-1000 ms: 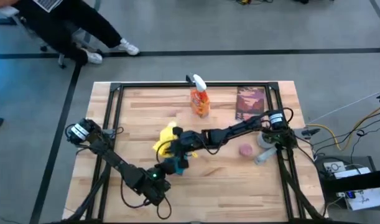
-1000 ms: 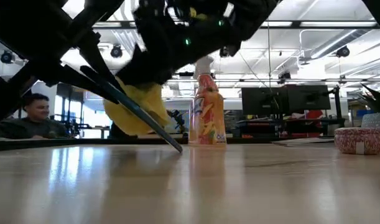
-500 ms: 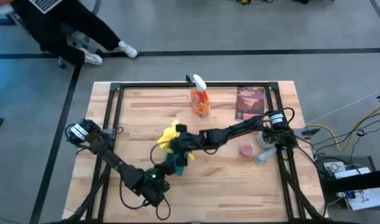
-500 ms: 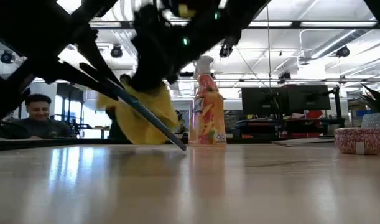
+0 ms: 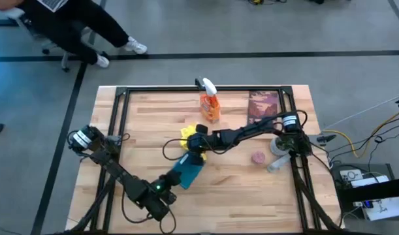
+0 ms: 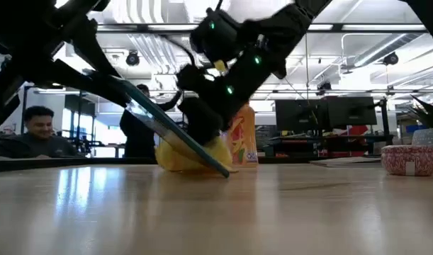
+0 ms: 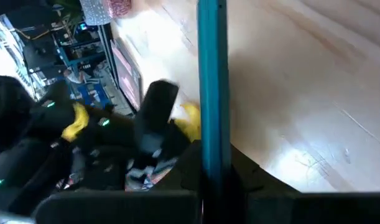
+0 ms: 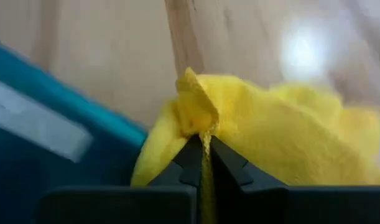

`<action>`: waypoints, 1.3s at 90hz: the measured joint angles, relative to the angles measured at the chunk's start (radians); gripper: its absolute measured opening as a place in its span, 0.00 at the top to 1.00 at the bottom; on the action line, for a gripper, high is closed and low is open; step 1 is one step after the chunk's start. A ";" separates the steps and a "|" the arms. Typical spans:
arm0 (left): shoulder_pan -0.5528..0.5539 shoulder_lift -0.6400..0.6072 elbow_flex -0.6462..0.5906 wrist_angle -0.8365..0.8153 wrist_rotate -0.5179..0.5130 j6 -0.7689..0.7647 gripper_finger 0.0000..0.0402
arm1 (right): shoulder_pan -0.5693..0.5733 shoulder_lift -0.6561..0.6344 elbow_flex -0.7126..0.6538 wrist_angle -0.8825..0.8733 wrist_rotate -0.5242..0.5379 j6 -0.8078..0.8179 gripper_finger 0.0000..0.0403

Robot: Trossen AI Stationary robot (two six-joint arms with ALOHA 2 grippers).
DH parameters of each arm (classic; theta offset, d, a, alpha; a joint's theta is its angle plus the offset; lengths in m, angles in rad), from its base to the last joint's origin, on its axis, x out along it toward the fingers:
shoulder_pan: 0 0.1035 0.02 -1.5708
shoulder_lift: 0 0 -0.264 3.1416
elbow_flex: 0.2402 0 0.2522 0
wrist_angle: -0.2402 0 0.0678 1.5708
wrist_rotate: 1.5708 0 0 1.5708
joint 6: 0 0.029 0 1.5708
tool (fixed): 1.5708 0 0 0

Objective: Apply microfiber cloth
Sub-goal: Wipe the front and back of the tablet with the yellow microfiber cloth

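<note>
- The right tool [image 5: 198, 140] is pinched shut on a fold of the microfiber cloth [image 8: 252, 134]; the cloth bunches just beyond its fingertips and rests on the counter [image 5: 251, 196], as the low view shows [image 6: 191, 156].
- The left tool [image 5: 176, 176] grips the upper end of a teal tablet [image 5: 186, 171], tilted with its lower edge just beside the right tool.
- An orange spray bottle [image 5: 210, 104] stands behind the right tool.

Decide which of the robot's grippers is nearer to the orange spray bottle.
The right. The right gripper, shut on the yellow microfiber cloth, sits just in front of the spray bottle. The left gripper, holding the teal tablet, is farther away.
</note>
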 joint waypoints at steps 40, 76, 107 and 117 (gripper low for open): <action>0.000 -0.001 0.000 -0.113 -0.004 -0.141 0.98 | 0.067 -0.005 -0.014 -0.087 0.053 0.034 1.00; -0.016 -0.040 -0.002 -0.261 -0.079 -0.183 0.98 | 0.133 -0.012 -0.012 -0.205 0.088 0.110 1.00; -0.017 -0.098 -0.002 -0.325 -0.093 -0.242 0.98 | 0.167 -0.010 -0.013 -0.216 0.095 0.156 1.00; -0.014 -0.100 -0.001 -0.380 -0.142 -0.275 0.98 | 0.188 -0.010 -0.013 -0.217 0.088 0.163 1.00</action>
